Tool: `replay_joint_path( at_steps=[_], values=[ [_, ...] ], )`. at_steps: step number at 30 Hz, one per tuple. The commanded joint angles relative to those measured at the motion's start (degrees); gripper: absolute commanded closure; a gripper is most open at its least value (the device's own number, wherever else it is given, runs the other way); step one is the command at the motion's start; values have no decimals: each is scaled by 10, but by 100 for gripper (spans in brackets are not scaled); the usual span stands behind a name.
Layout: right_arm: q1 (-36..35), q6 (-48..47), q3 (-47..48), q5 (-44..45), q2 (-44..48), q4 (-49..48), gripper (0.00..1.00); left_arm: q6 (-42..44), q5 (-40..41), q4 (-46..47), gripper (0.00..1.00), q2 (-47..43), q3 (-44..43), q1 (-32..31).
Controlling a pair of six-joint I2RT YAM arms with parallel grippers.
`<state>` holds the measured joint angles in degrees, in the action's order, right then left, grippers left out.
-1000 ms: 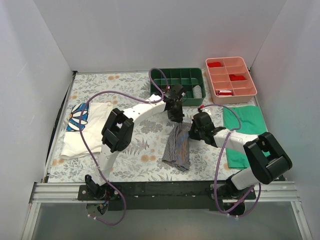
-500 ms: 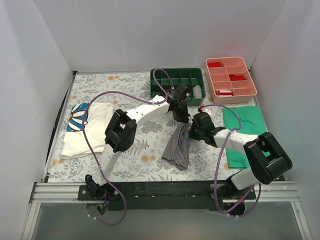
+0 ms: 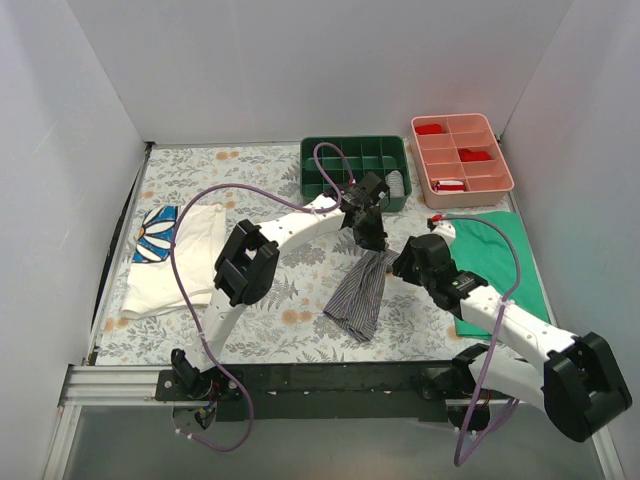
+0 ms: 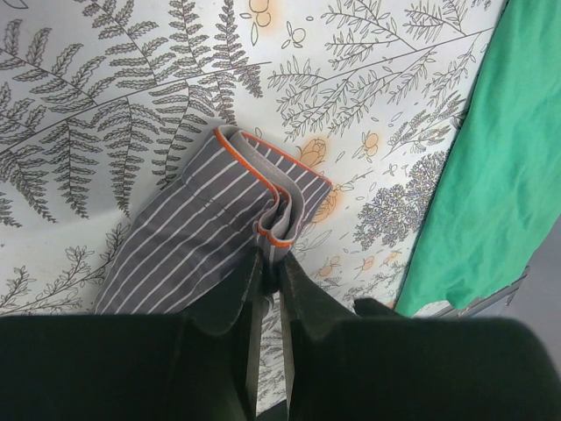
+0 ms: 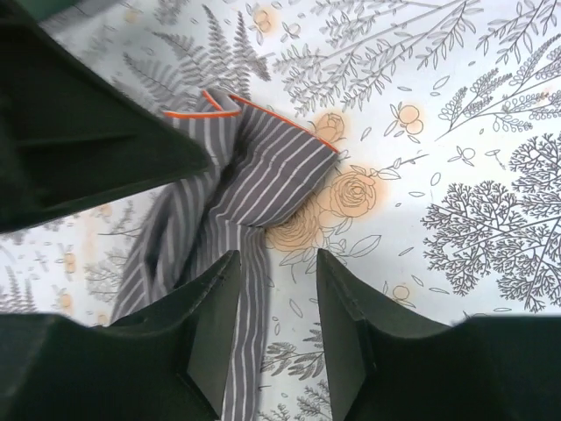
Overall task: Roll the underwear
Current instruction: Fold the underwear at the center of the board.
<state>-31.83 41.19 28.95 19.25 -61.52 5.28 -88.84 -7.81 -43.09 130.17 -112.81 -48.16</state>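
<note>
The underwear (image 3: 360,290) is grey-and-white striped cloth with an orange-edged waistband, hanging from its top end down to the floral table mat. My left gripper (image 3: 372,238) is shut on the bunched waistband (image 4: 276,224) and holds that end up. In the left wrist view the striped cloth (image 4: 188,246) spreads up and left from the fingers. My right gripper (image 3: 412,262) stands open just right of the cloth, with nothing between its fingers. Seen from the right wrist, the underwear (image 5: 254,189) lies ahead of the right gripper (image 5: 276,276), and its left finger (image 5: 215,298) hovers over a striped fold.
A green divided bin (image 3: 355,165) and a pink divided tray (image 3: 460,155) stand at the back. A plain green cloth (image 3: 495,265) lies at the right under my right arm. A white cloth with a blue daisy print (image 3: 175,255) lies at the left.
My right gripper has opened and drawn back to the right. My left gripper has carried the waistband a little right and slightly to the front; the cloth hangs narrower.
</note>
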Motion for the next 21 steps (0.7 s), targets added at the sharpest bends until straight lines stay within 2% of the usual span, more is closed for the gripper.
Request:
replay_joint_path(
  at_steps=[1,5,6,8,9,18,21],
  values=[
    [3,16,-20,-18,58,15,58,-9,-19,13,100,3,-13,-5],
    [0,35,-34,-93,77,28,77,-6,-25,13,100,13,-19,-8],
    [-2,40,-41,-115,80,32,86,-6,-26,14,100,14,-20,-8],
    [-15,50,-64,-124,93,36,90,-5,-28,16,100,17,-21,-8],
    [-22,53,-72,-132,96,34,95,-5,-28,15,100,18,-21,-8],
    [-136,122,-131,-134,81,-11,96,-16,-42,29,100,25,-13,-13],
    [-163,146,-117,-94,75,27,96,-20,-52,40,100,30,-6,-18]
  ],
)
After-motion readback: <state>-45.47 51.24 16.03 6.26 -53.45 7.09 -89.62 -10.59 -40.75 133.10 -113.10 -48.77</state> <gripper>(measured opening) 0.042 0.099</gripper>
